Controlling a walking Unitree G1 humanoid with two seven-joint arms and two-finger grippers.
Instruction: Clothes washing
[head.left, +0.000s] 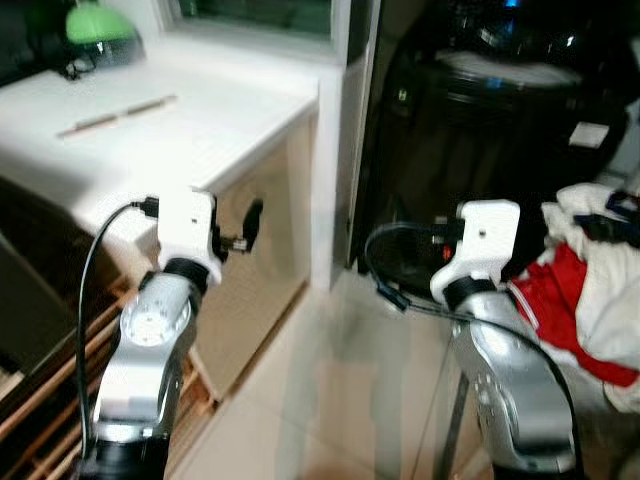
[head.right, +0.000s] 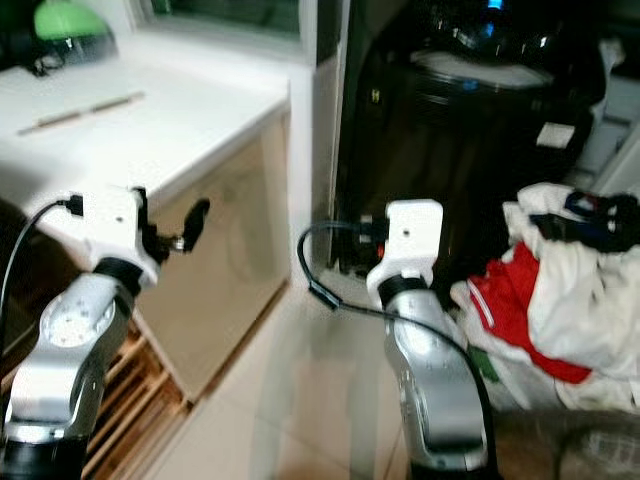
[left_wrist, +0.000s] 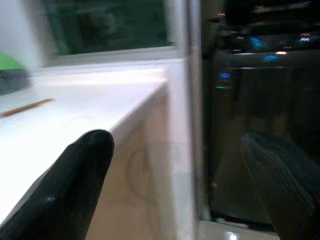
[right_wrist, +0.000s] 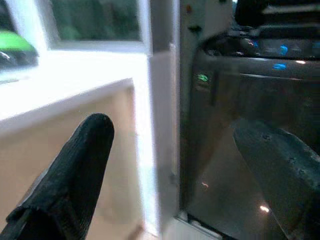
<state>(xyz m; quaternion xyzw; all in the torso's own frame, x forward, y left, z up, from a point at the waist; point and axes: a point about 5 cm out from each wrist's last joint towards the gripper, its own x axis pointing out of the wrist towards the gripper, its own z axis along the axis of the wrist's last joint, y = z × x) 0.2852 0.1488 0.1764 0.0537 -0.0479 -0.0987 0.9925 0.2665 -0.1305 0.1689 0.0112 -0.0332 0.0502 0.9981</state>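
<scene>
far left: green object at the back corner of the white counter, thin stick mid-top. left gripper raised off the counter's front edge, fingers apart, empty. right gripper fingers apart too, empty, facing the dark washing machine. clothes pile – white and red – heaped just right of the right arm, beside the machine's front, not touching either gripper. step in hand looks like approach. probably best to square up, swing the right gripper rightward – down onto the top of the pile, pinch one garment, not the lot.
</scene>
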